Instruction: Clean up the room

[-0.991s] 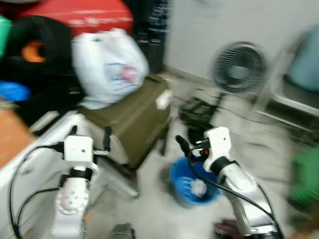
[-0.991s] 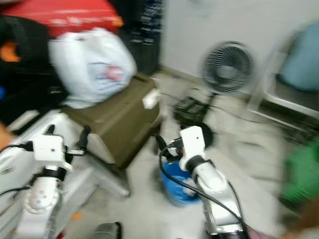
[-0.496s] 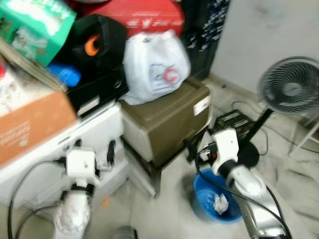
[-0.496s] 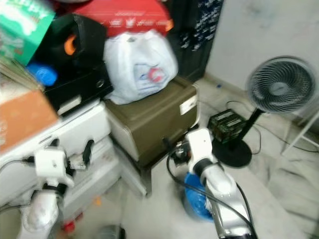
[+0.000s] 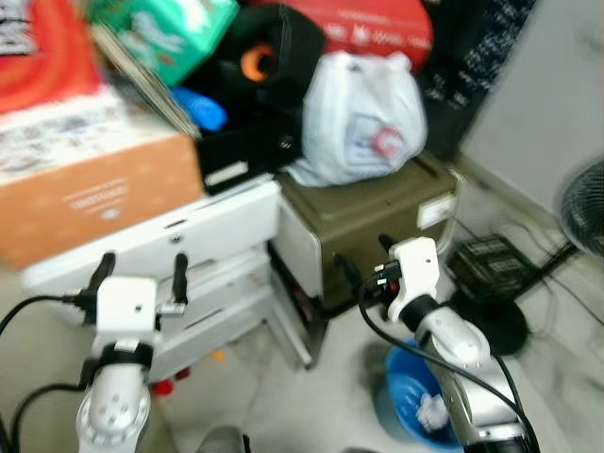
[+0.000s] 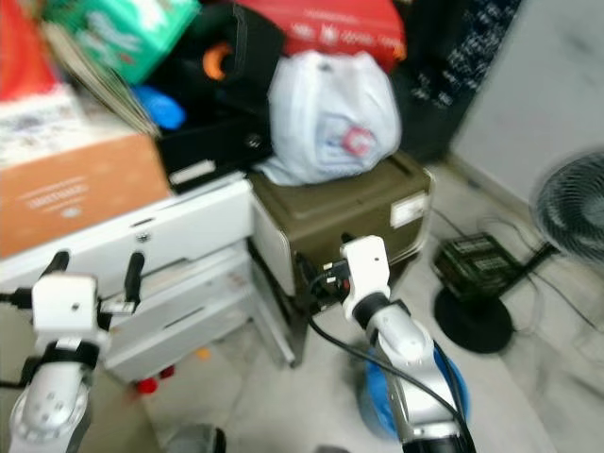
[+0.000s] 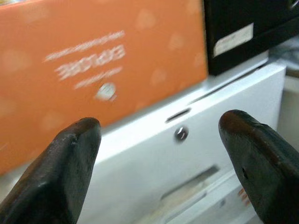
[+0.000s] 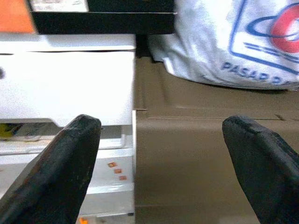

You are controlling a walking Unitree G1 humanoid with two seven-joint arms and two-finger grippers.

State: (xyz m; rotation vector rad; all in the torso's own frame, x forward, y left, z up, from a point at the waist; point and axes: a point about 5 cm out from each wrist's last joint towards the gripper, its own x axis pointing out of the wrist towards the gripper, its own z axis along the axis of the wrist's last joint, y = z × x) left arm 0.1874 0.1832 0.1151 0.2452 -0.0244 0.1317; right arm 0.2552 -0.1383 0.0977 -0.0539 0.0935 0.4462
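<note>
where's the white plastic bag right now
The white plastic bag sits on top of the olive-brown box, ahead of the right gripper in the eye views, with the black bag to its left.

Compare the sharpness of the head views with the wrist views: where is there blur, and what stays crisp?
Left eye view: motion-smeared, worst at the edges, where the orange box and fan lose detail.
Right eye view: equally soft.
Left wrist view: print on the orange box is blurred, end effector fingertips soft.
Right wrist view: sharpest; lettering on the white plastic bag is readable.
</note>
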